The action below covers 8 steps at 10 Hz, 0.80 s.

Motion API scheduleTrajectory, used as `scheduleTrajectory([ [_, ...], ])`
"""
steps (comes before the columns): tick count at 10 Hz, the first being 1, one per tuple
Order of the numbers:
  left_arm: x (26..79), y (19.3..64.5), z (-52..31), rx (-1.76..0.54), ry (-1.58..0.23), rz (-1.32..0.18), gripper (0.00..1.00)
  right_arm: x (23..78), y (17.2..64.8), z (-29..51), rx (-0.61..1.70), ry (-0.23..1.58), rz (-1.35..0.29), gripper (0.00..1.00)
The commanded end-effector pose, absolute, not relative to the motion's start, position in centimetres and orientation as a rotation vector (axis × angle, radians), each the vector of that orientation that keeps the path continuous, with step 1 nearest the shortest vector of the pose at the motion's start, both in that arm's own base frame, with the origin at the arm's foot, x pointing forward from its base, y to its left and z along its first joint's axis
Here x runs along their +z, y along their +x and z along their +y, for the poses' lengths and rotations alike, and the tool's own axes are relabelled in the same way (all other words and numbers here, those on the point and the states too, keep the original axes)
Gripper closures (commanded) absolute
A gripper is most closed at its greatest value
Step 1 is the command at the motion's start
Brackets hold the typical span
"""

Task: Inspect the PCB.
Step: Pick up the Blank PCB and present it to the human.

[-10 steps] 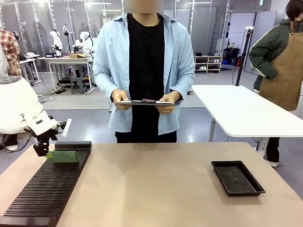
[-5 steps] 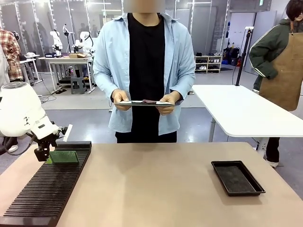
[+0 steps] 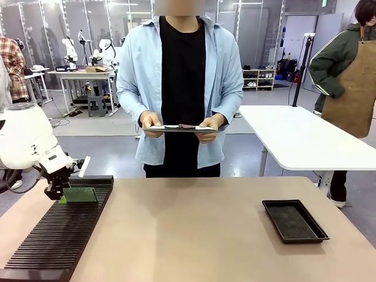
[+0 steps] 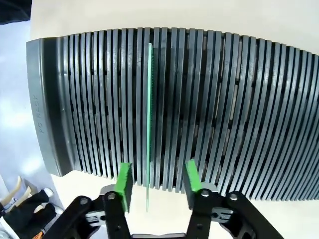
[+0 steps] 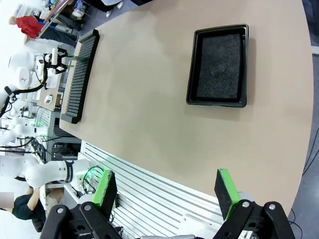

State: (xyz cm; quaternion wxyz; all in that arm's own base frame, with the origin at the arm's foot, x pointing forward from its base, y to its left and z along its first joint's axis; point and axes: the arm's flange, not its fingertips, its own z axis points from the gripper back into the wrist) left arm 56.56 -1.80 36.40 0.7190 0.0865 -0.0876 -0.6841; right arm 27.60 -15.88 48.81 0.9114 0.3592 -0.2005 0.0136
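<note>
PCB stood on edge in a slot of the black rack, at the table's ten o'clock. My left gripper straddled its near end, pads spread, clear on both sides. My right gripper hung spread, empty.

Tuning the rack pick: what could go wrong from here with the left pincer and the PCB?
1. The PCB stands nearer one pad of the left pincer than the other; that pad may touch first and tilt it against the rack slot walls.
2. The pads straddle only its end, so a lift could swing or jam it.
</note>
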Motion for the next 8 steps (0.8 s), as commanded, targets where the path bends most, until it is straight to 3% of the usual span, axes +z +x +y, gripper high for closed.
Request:
scheduleTrajectory([
  [1, 36.34, 57.74, -1.73, -1.496, 0.159, -0.182, 1.0, 48.9, 27.55, -16.02, 0.045, 0.742, -0.416, 0.0],
  [2, 36.28, 57.82, -1.73, -1.493, 0.157, -0.177, 0.96, 48.9, 27.55, -16.02, 0.045, 0.742, -0.416, 0.0],
  [3, 36.23, 57.85, -1.76, -1.494, 0.155, -0.173, 1.0, 48.9, 27.55, -16.02, 0.045, 0.742, -0.416, 0.0],
  [8, 37.07, 57.69, -1.87, -1.467, 0.142, -0.169, 1.0, 48.9, 27.55, -16.02, 0.045, 0.742, -0.416, 0.0],
])
